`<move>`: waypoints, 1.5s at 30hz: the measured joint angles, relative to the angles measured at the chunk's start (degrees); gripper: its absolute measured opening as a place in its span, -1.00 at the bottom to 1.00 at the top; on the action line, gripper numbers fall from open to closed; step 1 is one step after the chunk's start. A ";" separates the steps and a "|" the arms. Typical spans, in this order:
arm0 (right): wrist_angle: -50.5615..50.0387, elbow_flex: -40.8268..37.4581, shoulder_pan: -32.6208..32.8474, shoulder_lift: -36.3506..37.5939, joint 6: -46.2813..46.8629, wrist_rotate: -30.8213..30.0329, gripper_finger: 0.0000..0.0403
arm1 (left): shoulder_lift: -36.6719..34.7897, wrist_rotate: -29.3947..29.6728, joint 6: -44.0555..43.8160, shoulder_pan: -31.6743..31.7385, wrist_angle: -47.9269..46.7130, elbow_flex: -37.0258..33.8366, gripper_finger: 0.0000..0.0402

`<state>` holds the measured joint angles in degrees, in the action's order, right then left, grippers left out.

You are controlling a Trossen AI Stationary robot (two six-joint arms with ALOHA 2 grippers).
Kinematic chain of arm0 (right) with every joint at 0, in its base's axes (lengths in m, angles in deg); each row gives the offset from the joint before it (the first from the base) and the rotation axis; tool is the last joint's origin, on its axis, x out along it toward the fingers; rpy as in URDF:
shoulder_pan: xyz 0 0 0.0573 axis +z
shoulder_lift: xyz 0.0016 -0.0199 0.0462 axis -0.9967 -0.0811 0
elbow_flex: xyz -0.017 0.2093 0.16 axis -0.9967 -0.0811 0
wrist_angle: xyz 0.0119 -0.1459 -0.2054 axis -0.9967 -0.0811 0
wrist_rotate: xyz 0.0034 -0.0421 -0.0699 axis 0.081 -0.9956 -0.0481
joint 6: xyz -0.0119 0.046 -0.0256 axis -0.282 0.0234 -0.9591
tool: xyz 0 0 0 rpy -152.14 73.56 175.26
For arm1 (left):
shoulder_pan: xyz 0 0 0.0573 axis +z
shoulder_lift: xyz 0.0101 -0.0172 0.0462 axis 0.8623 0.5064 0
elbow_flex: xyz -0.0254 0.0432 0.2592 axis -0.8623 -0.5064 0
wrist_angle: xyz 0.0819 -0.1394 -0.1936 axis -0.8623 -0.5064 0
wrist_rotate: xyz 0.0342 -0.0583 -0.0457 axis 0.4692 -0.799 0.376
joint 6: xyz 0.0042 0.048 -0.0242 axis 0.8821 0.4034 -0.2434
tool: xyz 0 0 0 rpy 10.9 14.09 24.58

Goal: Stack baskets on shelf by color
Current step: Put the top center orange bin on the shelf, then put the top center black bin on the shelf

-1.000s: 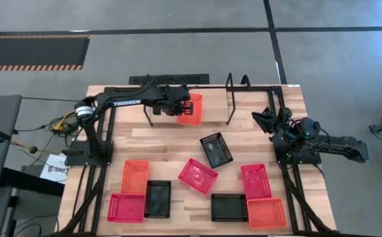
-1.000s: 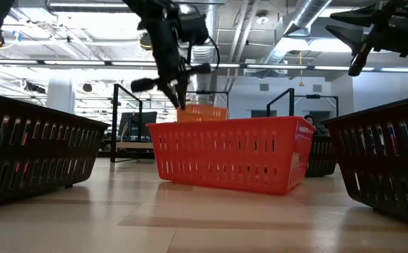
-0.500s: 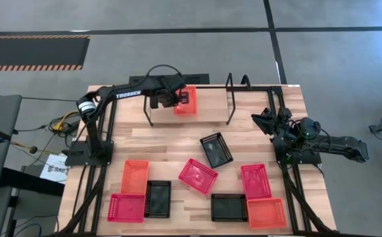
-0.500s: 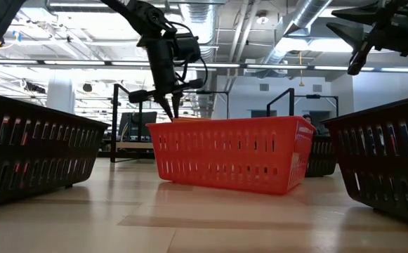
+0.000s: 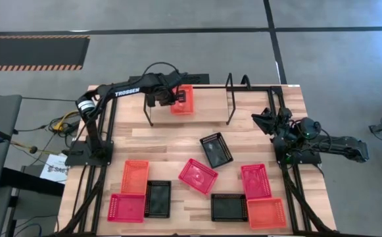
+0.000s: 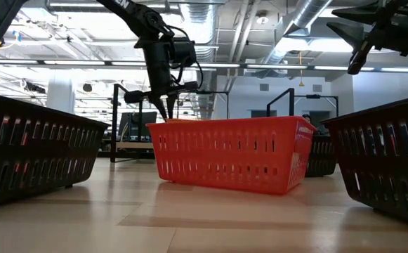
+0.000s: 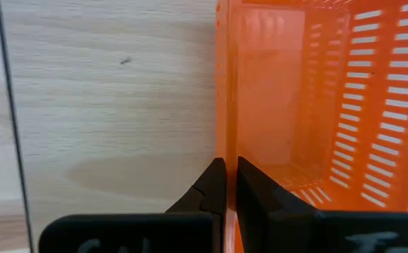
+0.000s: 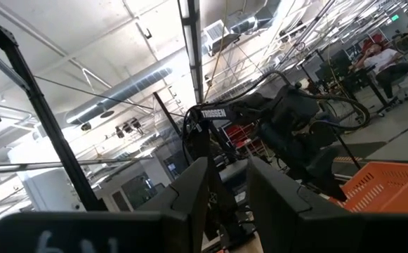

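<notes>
Since a second ago the left gripper [image 5: 167, 99] has carried the orange basket [image 5: 182, 99] back from the shelf's front edge and set it lower over the shelf [image 5: 210, 100], between the two wire uprights. The left wrist view alone shows the grip: both fingers pinched shut on the basket's side wall, light wood beneath. The low view hides that basket behind a red basket [image 6: 233, 153]. The right gripper [image 5: 264, 120] waits near the table's right edge, lifted, jaws partly apart and holding nothing. Eight other baskets lie across the table's near half; the shelf's right portion is bare wood.
</notes>
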<state>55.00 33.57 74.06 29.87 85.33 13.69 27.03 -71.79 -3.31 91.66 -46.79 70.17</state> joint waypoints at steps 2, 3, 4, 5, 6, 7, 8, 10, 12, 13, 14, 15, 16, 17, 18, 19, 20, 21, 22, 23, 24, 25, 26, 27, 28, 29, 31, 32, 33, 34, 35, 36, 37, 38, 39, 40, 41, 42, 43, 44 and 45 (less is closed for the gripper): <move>0.04 0.00 0.01 0.01 -0.02 0.00 -0.39 | -0.01 0.02 0.34 0.01 0.00 0.00 -1.00; 0.01 0.00 0.00 0.00 -0.02 0.00 -0.39 | -0.02 0.04 1.01 -0.01 0.03 0.00 -1.00; 0.01 0.00 0.00 0.01 -0.02 0.00 -0.39 | -0.02 0.15 1.83 -0.04 0.04 0.00 -1.00; 0.03 0.00 0.00 0.02 -0.02 0.00 -0.39 | -0.02 0.28 2.51 -0.25 0.02 0.00 -0.99; 0.06 0.00 0.01 0.01 -0.01 0.00 -0.39 | -0.02 0.35 2.97 -0.35 0.04 0.00 -0.98; 0.15 0.00 0.00 0.00 -0.02 0.00 -0.39 | -0.02 0.72 3.02 -0.49 0.04 -0.02 -0.97; 0.35 0.00 0.00 0.00 -0.05 0.00 -0.39 | -0.02 1.26 3.10 -0.63 0.03 -0.02 -0.95; 0.65 0.00 0.00 0.02 -0.17 0.00 -0.39 | -0.02 2.22 3.69 -0.97 0.05 -0.02 -0.89; 1.12 0.00 0.00 0.00 -0.22 0.45 -0.39 | -0.02 2.70 4.10 -1.12 0.13 -0.02 -0.81; 1.42 0.00 0.00 0.02 -0.30 0.86 -0.39 | -0.02 2.81 4.11 -1.14 0.22 -0.02 -0.76; 1.50 0.00 0.00 0.02 -0.31 1.01 -0.39 | -0.02 2.81 4.13 -1.14 0.41 -0.02 -0.71; 1.46 0.00 0.00 0.01 -0.31 1.07 -0.39 | -0.02 2.70 4.16 -1.14 0.65 -0.02 -0.65; 1.43 0.00 0.00 0.00 -0.32 1.09 -0.39 | -0.02 2.45 4.44 -1.13 0.79 0.04 -0.60; 1.43 0.00 0.00 0.00 -0.33 1.09 -0.39 | -0.02 2.00 4.83 -1.12 0.83 0.25 -0.55; 1.45 0.00 0.00 0.02 -0.38 1.09 -0.39 | -0.02 1.36 5.44 -1.12 1.10 0.59 -0.50; 1.43 0.00 0.00 0.00 -0.44 1.09 -0.39 | -0.02 0.30 6.02 -1.11 1.51 1.12 -0.45; 1.43 0.00 0.00 0.00 -0.46 1.09 -0.39 | -0.02 -0.77 6.72 -1.10 1.80 1.84 -0.41; 1.43 0.00 0.00 0.00 -0.46 1.09 -0.39 | -0.02 -1.80 7.41 -1.10 1.88 2.69 -0.37; 1.43 0.00 0.00 0.02 -0.46 1.09 -0.39 | -0.02 -2.74 8.05 -1.12 1.86 3.62 -0.34; 1.38 0.00 0.00 0.00 -0.46 1.09 -0.39 | -0.02 -3.32 8.59 -1.14 1.83 4.68 -0.31; 1.31 0.00 0.00 0.01 -0.46 1.09 -0.39 | -0.02 -3.97 9.25 -1.36 1.82 5.82 -0.29; 1.25 0.00 0.00 0.00 -0.46 1.09 -0.39 | -0.02 -4.28 9.91 -1.53 1.83 7.04 -0.27; 1.21 0.00 0.00 0.00 -0.46 1.09 -0.39 | -0.02 -4.20 10.86 -1.75 1.78 8.31 -0.26; 1.23 0.00 0.00 0.00 -0.46 1.09 -0.39 | -0.03 -4.18 11.76 -1.91 1.62 9.69 -0.25; 1.23 0.00 0.00 0.00 -0.46 1.09 -0.39 | -0.02 -4.17 12.52 -2.07 1.24 11.18 -0.25; 1.21 0.00 0.00 0.00 -0.46 1.09 -0.39 | -0.03 -4.18 13.04 -2.21 0.53 12.76 -0.25; 1.17 0.00 0.00 0.00 -0.46 1.09 -0.39 | -0.07 -4.22 14.24 -2.90 -0.66 15.82 -0.25; 0.95 0.00 0.00 0.02 -0.46 1.09 -0.39 | -0.07 -4.27 15.29 -3.47 -1.21 17.48 -0.25; 0.36 0.00 0.00 0.02 -0.42 1.10 -0.40 | -0.07 -4.27 16.64 -4.22 -1.96 19.21 -0.25; -0.72 0.00 0.00 -0.01 -0.14 1.13 -0.43 | -0.07 -4.29 17.95 -5.11 -2.82 21.18 -0.25; -2.55 0.15 0.00 -0.11 0.31 1.35 -0.48 | -0.07 -4.27 19.34 -6.18 -3.62 23.28 -0.25; -5.27 0.77 0.00 -0.49 0.89 2.03 -0.56 | -0.12 -3.96 20.64 -7.41 -4.26 25.20 -0.25; -7.93 1.85 0.00 -1.13 1.33 3.04 -0.66 | -0.13 -2.96 21.93 -8.78 -5.21 27.27 -0.25; -10.10 3.25 0.00 -1.96 1.27 4.15 -0.77 | -0.13 -1.28 23.08 -10.22 -6.69 29.26 -0.25; -11.55 5.01 0.00 -3.05 0.31 5.37 -0.88 | -0.13 0.90 23.95 -11.80 -8.35 31.44 -0.25; -12.58 7.12 0.01 -4.46 -1.56 6.35 -0.93 | -0.13 3.54 24.68 -13.40 -9.96 33.69 -0.25; -13.72 9.29 0.04 -5.89 -3.28 7.12 -0.94 | -0.13 6.62 25.13 -15.04 -11.99 36.00 -0.26; -15.55 11.75 0.04 -7.47 -4.85 7.44 -0.94 | -0.13 10.00 25.50 -16.69 -14.13 38.19 -0.27; -18.02 14.43 0.04 -9.08 -6.61 7.66 -0.94 | -0.13 13.33 25.71 -18.31 -16.63 40.30 -0.28; -21.66 17.19 0.04 -10.41 -8.29 8.19 -0.95 | -0.13 16.57 25.73 -19.95 -19.41 42.13 -0.29; -26.09 20.12 0.04 -11.56 -9.66 8.54 -0.97 | -0.13 19.61 25.21 -21.53 -22.18 43.81 -0.31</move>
<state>28.91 53.70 74.10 18.32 75.67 22.23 26.90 -52.18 21.90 70.13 -68.98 113.98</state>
